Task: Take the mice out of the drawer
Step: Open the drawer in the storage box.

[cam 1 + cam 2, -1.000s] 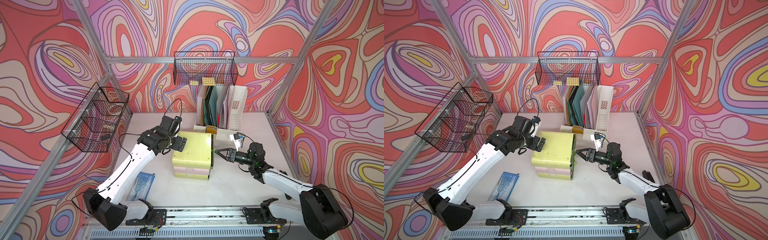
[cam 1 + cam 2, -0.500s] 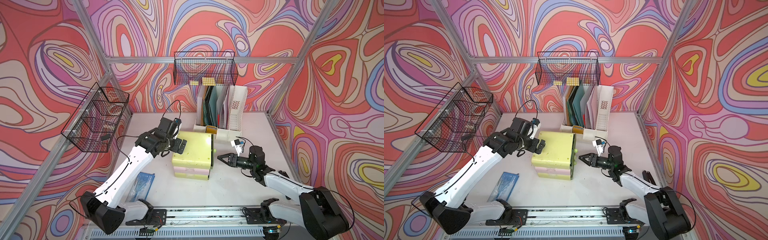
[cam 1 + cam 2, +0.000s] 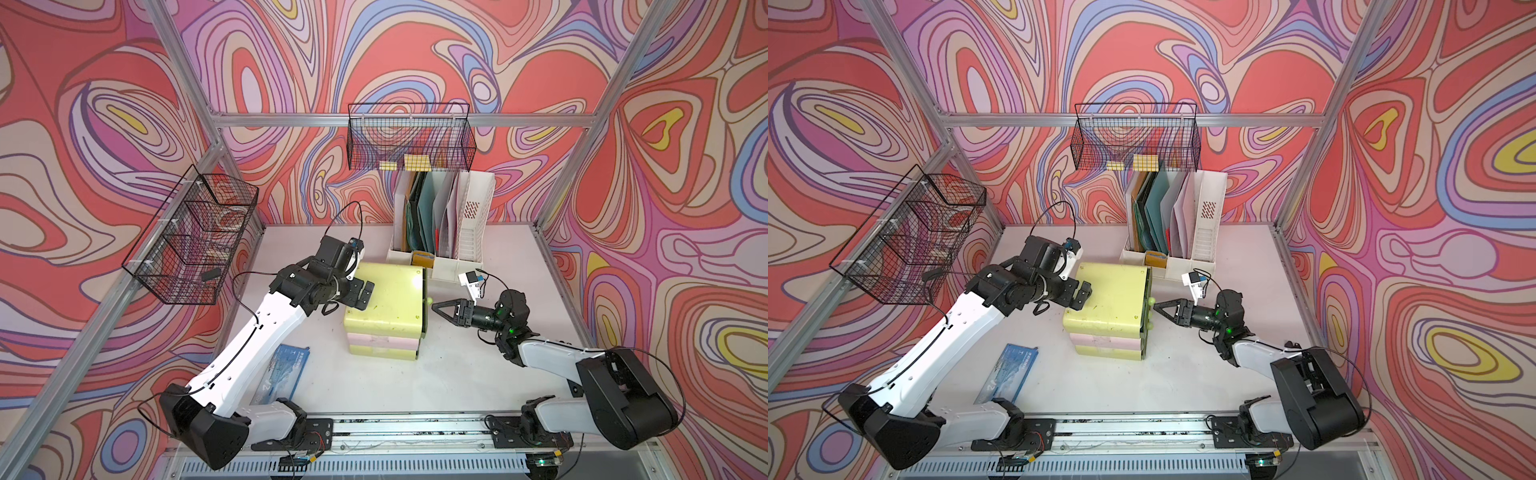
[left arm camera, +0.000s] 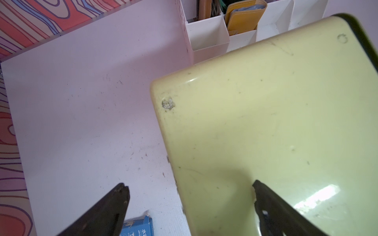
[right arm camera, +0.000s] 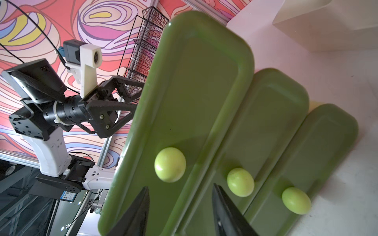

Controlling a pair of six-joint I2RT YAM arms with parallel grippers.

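Note:
The mice are hidden. A yellow-green drawer unit [image 3: 384, 299] [image 3: 1111, 295] [image 4: 266, 122] stands mid-table with three dark green drawer fronts facing right, all looking shut. The top drawer [image 5: 194, 81] has a pale green knob [image 5: 170, 164] [image 3: 431, 300]. My right gripper [image 3: 435, 308] [image 3: 1156, 308] [image 5: 180, 185] hangs just in front of that knob, jaws apart and empty, touching nothing. At the unit's left top edge my left gripper [image 3: 362, 296] [image 3: 1081, 294] [image 4: 188, 183] is wide open, with one finger over the lid and the other off its side.
A white file organiser [image 3: 440, 232] with folders stands right behind the unit. Wire baskets hang on the back wall [image 3: 409, 141] and the left wall [image 3: 191, 241]. A blue packet [image 3: 282, 370] lies front left under the left arm. The arms' rail [image 3: 415, 419] runs along the front edge.
My right gripper has stayed in front of the drawer fronts and its jaws have narrowed a little. The left gripper has stayed at the unit's left edge.

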